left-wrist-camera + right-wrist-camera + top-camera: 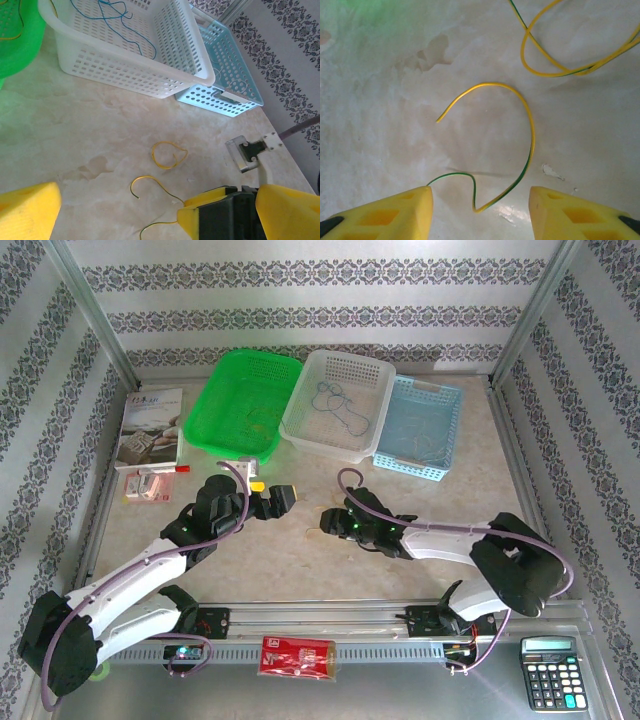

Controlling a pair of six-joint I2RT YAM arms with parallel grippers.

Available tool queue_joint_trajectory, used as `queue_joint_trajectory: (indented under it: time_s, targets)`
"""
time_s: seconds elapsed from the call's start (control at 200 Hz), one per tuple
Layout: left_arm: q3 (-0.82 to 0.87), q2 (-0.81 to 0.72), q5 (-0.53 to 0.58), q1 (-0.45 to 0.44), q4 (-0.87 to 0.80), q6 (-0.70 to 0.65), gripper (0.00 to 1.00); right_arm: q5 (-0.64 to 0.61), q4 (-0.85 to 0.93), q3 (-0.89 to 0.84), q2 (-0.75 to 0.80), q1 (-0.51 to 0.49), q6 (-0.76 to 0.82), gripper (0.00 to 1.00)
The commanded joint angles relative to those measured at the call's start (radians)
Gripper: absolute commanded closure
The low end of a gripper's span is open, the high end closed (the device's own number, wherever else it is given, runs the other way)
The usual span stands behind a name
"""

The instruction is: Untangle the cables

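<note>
While left gripper (117, 215) and right gripper (480, 205) gape, yellow cable (533, 135) (clear of baskets (125, 70)) crosses bare table (75, 130).

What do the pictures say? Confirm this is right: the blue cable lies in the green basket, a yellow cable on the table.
Not right. The left wrist view shows the blue cable in the white basket. The rest stands: a yellow cable lies on the table.
</note>
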State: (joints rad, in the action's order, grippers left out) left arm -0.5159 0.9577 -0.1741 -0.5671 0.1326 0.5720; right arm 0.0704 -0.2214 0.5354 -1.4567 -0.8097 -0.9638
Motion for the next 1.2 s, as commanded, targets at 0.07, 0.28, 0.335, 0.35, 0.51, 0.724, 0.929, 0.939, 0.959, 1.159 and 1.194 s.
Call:
queue_joint_trajectory:
  time_s: [0.07, 0.28, 0.335, 0.35, 0.51, 0.724, 0.929, 0.939, 0.959, 1.159, 1.194]
  targets:
    - [-0.017, -0.009, 0.009, 0.016, 0.044, -0.008, 0.00, -0.005, -0.063, 0.048, -0.070, -0.006, -0.007, 0.65]
    - [-0.016, -0.005, -0.009, 0.023, 0.032, 0.060, 0.00, 0.065, -0.107, 0.058, -0.054, 0.021, 0.058, 1.00]
    - [-0.014, -0.003, -0.026, 0.026, 0.033, 0.098, 0.00, 0.091, -0.110, 0.061, -0.023, 0.033, 0.083, 1.00]
    - [-0.011, -0.002, -0.031, 0.026, 0.035, 0.108, 0.00, 0.097, -0.110, 0.061, -0.013, 0.037, 0.087, 1.00]
    - [0.023, 0.019, -0.092, 0.031, 0.130, 0.246, 0.00, 0.168, -0.108, 0.083, 0.079, 0.073, 0.123, 1.00]
    - [0.038, 0.084, -0.181, 0.037, 0.298, 0.353, 0.04, 0.262, -0.133, 0.111, 0.150, 0.124, 0.098, 1.00]
    - [0.034, 0.133, -0.215, 0.036, 0.373, 0.386, 0.15, 0.288, -0.143, 0.127, 0.180, 0.136, 0.076, 1.00]
    - [0.034, 0.135, -0.215, 0.037, 0.377, 0.387, 0.16, 0.289, -0.144, 0.128, 0.180, 0.136, 0.075, 1.00]
    - [0.035, 0.139, -0.215, 0.037, 0.386, 0.389, 0.17, 0.291, -0.145, 0.129, 0.180, 0.137, 0.075, 1.00]
    - [0.025, 0.177, -0.241, 0.038, 0.436, 0.404, 0.33, 0.309, -0.171, 0.129, 0.175, 0.139, 0.058, 1.00]
    - [0.024, 0.185, -0.243, 0.038, 0.446, 0.406, 0.36, 0.311, -0.175, 0.129, 0.174, 0.138, 0.055, 1.00]
